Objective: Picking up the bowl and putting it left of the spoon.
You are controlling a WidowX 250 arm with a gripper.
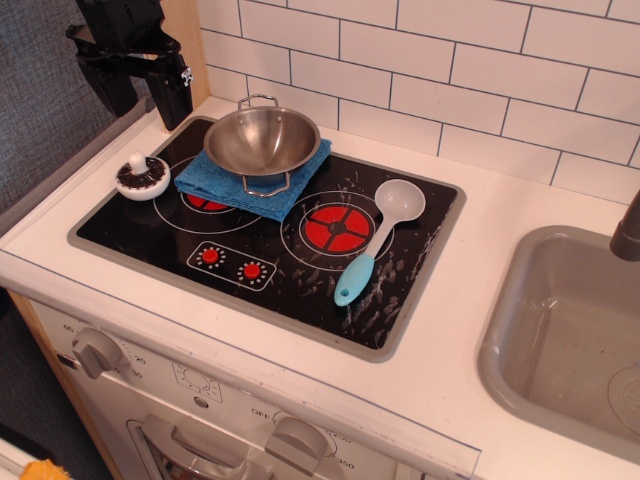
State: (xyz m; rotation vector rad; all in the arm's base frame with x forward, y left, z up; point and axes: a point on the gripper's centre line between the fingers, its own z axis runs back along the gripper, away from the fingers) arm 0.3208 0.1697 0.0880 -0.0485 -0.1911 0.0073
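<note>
sitting on a blue cloth [262,186], your bowl [262,140] lies just right of and below the fingers [150,105]; the spoon [378,237] is farther right. you cannot tell how wide the fingers stand.

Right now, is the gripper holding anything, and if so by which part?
Nothing is held. The gripper hangs clear at upper left, apart from the bowl, which sits on the blue cloth.

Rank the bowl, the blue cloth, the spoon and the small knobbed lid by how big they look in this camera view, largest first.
1. blue cloth, though the bowl covers part of it
2. bowl, close to the cloth in apparent spread, so these two are unsure
3. spoon, long but narrow
4. knobbed lid, clearly smallest
</note>
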